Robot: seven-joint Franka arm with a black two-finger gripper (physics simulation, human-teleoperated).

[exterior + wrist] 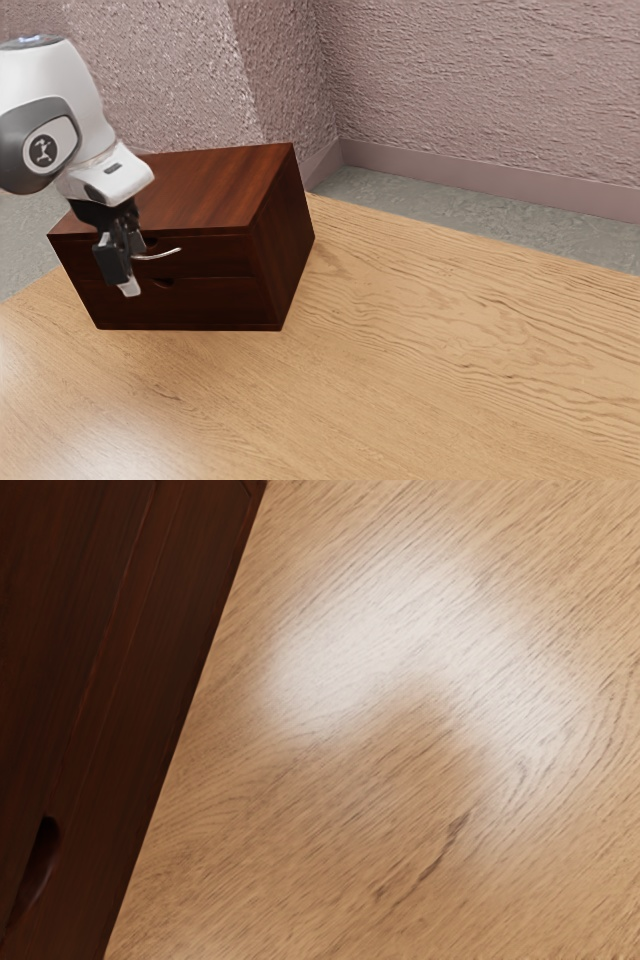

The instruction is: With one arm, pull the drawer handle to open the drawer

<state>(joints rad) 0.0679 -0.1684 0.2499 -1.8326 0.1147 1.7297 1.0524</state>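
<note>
Dark mahogany two-drawer wooden box (215, 215) on pale oak bench (430, 380); curved silver metal handle (160, 254) just beside black fingers (110, 262), clasp impossible to tell. Likely rigid, slick; best pinched mid-bar, pulled straight.

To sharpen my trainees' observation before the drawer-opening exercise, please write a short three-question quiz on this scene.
1. True or false: the dark wooden two-drawer cabinet stands on a light wooden table.
2. The black two-finger tool is nearest which? A) the upper drawer's curved silver handle B) the cabinet's top C) the table's far edge
3. Fill in: both drawers look ____.
Key: 1 true; 2 A; 3 shut.
</note>
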